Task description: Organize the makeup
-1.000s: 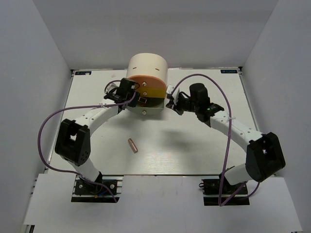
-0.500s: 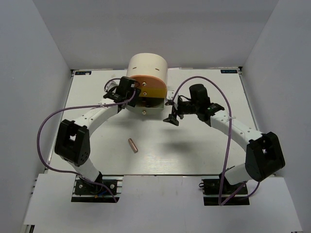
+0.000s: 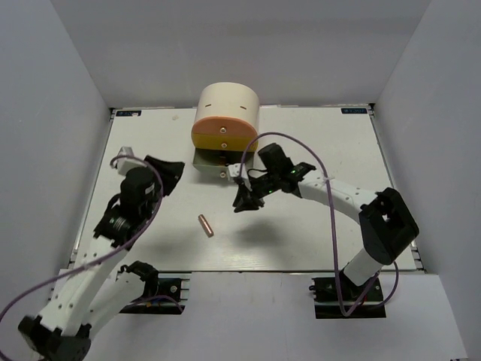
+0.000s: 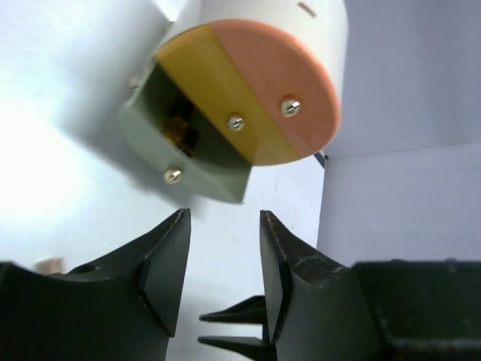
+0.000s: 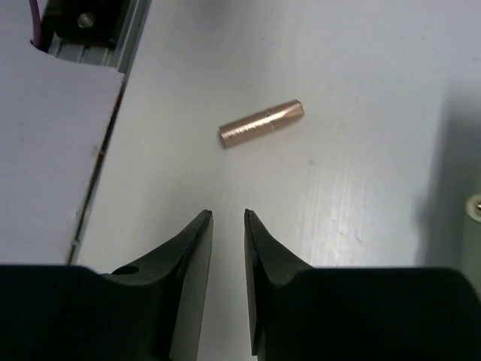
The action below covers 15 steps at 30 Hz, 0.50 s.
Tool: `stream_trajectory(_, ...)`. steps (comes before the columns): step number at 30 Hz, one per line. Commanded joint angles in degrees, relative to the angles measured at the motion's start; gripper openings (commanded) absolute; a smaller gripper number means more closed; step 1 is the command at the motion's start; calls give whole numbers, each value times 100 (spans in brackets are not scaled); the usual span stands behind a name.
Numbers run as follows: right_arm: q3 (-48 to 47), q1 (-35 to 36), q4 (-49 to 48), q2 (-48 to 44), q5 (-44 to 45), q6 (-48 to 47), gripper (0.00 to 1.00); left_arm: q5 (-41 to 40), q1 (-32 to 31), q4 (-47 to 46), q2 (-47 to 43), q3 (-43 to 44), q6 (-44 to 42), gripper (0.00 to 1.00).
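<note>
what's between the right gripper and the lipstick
Nothing: only bare table lies between the right gripper and the lipstick, clearest in the right wrist view.

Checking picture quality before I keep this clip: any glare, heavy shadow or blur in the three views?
Top view: even light, sharp, soft shadow on the table under the right arm. Left wrist view: table washed out white at left, round box sharp, left claw dark. Right wrist view: lipstick crisp, streaky sheen on the table, dark shadow at the right edge.
</note>
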<state>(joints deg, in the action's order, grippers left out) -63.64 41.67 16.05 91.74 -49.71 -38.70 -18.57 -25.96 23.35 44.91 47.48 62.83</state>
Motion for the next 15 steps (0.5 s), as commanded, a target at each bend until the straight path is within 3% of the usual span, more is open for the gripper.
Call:
stream_trajectory(1,-27,691,-804,194,696,1290,31,-226,20,1213,-832,-432,-44,52)
stream_trajectory(6,-271,1501,-1798,791,2162,2900,36,-489,20,2092,-1843,-460,186,52)
stream_trajectory(10,-972,1835,-1440,1582,3028,4051,42,-604,20,2603,-1959,-188,168,52)
stream_trajectory(15,-1651,2125,-1184,2373,4027,4528,46,-648,-32,3104,-1950,112,160,53)
